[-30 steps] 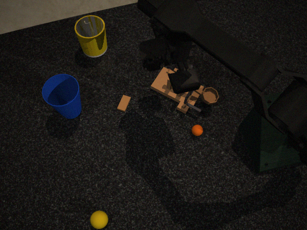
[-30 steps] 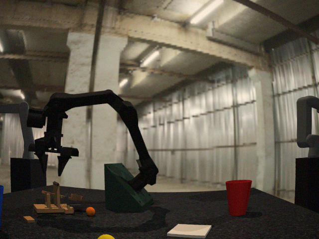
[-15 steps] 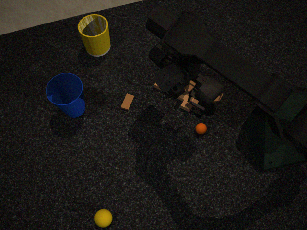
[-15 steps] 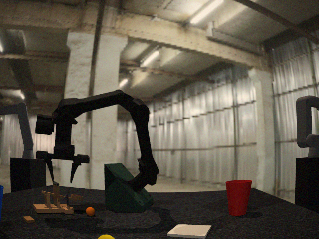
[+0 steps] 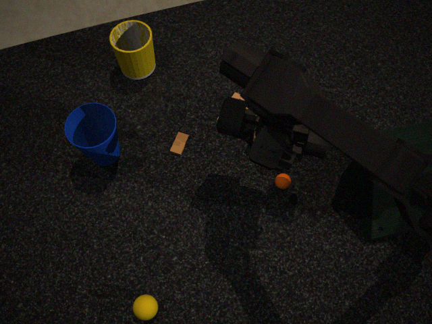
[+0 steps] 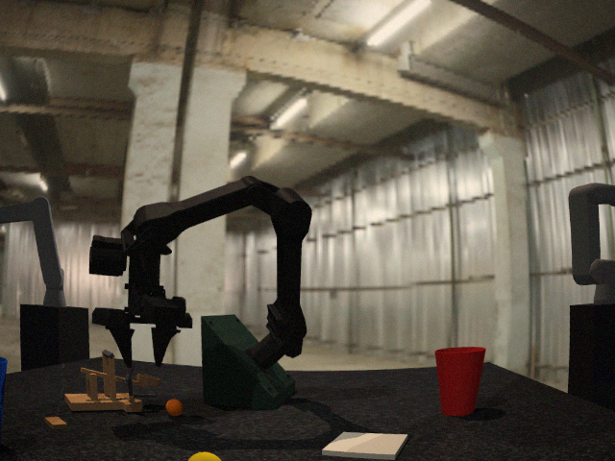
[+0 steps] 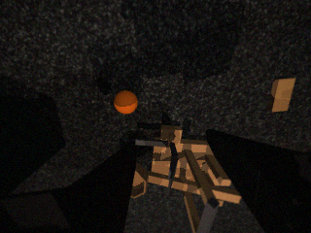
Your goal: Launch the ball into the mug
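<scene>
The orange ball (image 5: 283, 181) (image 6: 174, 407) (image 7: 125, 102) lies on the dark table beside the wooden catapult (image 5: 237, 96) (image 6: 94, 401) (image 7: 196, 147). The catapult's cup (image 6: 148, 379) (image 7: 138, 186) is at its end toward the robot base; the visible part of the cup shows no ball. My gripper (image 6: 143, 365) (image 7: 170, 140) is open and points down, with its fingertips just above the catapult's cup end. Nothing shows held between the fingers. The arm hides most of the catapult in the top view. The yellow mug (image 5: 138, 64) stands upright at the upper left in that view.
A blue cup (image 5: 104, 153) (image 6: 2, 387) stands near the yellow mug. A small wooden block (image 5: 179, 142) (image 6: 56, 422) (image 7: 283, 94) lies near the catapult. A larger yellow ball (image 5: 145, 307) (image 6: 204, 456), a red cup (image 6: 459, 381), a white pad (image 6: 367, 444) and the green arm mount (image 6: 228, 367) are also there.
</scene>
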You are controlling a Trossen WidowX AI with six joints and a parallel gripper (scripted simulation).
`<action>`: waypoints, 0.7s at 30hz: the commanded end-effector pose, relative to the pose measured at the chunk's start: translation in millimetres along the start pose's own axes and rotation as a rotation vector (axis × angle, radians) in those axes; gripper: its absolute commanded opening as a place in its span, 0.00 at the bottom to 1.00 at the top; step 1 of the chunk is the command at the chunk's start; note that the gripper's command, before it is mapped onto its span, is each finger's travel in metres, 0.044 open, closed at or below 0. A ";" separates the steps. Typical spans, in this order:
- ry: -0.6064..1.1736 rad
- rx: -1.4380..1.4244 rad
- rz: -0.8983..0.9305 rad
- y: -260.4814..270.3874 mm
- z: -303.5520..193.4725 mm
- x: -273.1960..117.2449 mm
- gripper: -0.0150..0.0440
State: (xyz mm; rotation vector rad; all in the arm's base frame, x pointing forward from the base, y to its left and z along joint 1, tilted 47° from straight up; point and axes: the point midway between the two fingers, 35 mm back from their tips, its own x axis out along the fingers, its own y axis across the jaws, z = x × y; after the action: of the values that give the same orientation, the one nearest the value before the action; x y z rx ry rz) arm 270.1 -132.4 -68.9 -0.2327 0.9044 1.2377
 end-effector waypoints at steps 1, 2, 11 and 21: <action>-0.007 -0.135 0.003 10.5 8.7 6.6 0.76; -0.007 -0.170 0.004 13.2 10.3 8.3 0.76; -0.016 -0.482 0.012 39.1 23.0 24.1 0.76; -0.019 -0.569 0.014 47.4 23.5 29.7 0.76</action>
State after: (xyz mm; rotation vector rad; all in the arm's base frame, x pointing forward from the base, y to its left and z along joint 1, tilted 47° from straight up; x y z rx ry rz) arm 240.3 -82.5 -60.8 -0.6528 0.5332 1.4873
